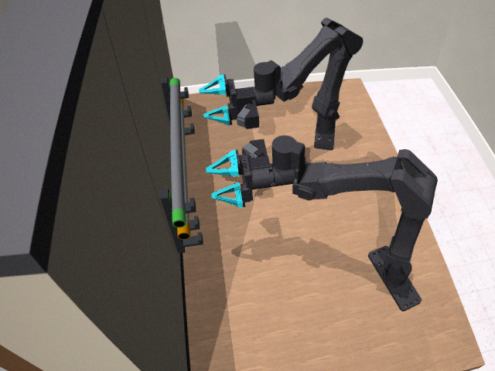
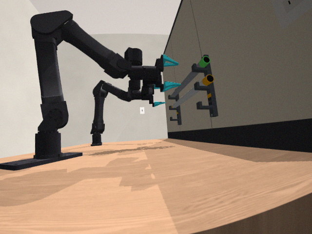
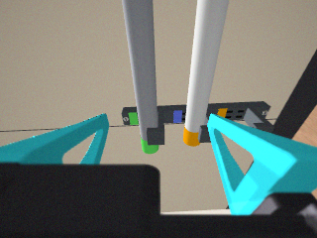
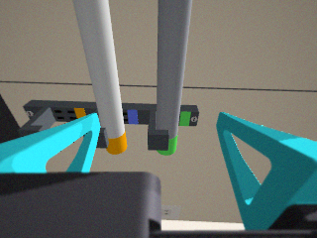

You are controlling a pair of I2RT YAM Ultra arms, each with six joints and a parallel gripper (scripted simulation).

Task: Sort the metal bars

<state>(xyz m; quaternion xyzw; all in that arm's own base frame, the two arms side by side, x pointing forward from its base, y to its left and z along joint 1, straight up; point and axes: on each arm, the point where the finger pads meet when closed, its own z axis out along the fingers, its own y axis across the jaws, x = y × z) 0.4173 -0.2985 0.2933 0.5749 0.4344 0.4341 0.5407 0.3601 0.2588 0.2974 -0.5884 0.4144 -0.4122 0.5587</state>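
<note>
Brown wooden table [image 1: 299,319] [image 2: 126,201] bears both arms. Left gripper [image 1: 209,182] [image 2: 164,95] [image 3: 158,115] and right gripper [image 1: 201,103] [image 2: 179,73] [image 4: 158,119]: jaws apart, nothing clamped. Beyond, on the dark wall rack [image 1: 179,244] [image 2: 214,108] [image 3: 263,107] [image 4: 193,109], the green-ended grey metal bar [image 1: 175,151] [image 2: 186,80] [image 3: 141,64] [image 4: 173,59] lies on the top pair, the orange-ended one [image 1: 183,230] [image 2: 188,95] [image 3: 205,59] [image 4: 101,64] on the blue-labelled middle pair.
</note>
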